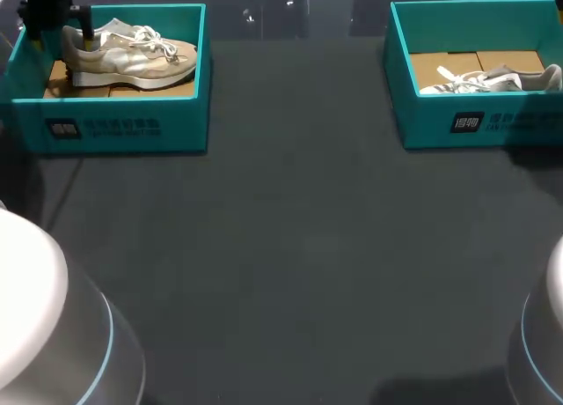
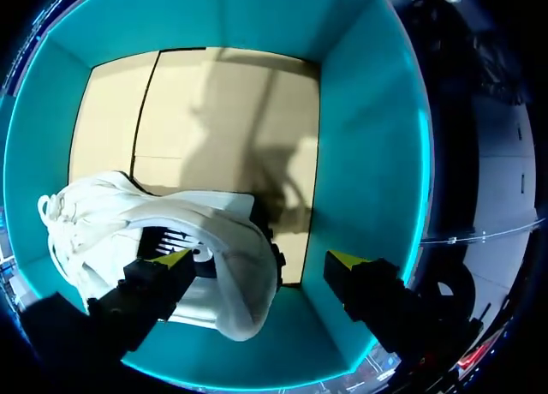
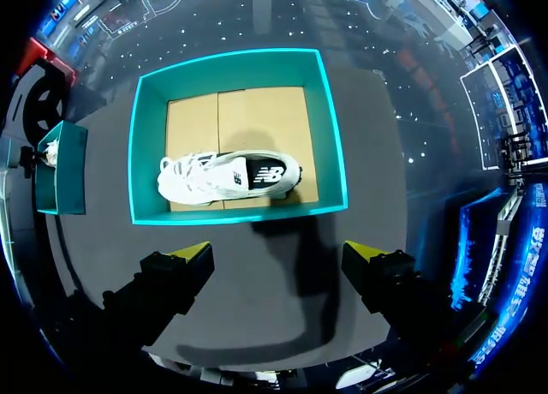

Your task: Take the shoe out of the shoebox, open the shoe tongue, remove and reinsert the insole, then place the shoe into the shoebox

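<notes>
Holds left fingers (image 2: 175, 259) wide over the shoe (image 2: 111, 214)'s heel inside the shoebox (image 2: 368, 137); holds right fingers (image 3: 193, 255) wide above the tabletop (image 3: 248, 257).

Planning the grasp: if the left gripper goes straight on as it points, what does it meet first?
Probably the heel of the white lace-up shoe in the teal cardboard shoebox; depth is unclear.

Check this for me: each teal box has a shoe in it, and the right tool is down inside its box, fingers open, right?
Not inside: the right wrist view shows the right tool, fingers open, above the table outside the right box. Each box does hold a shoe.
</notes>
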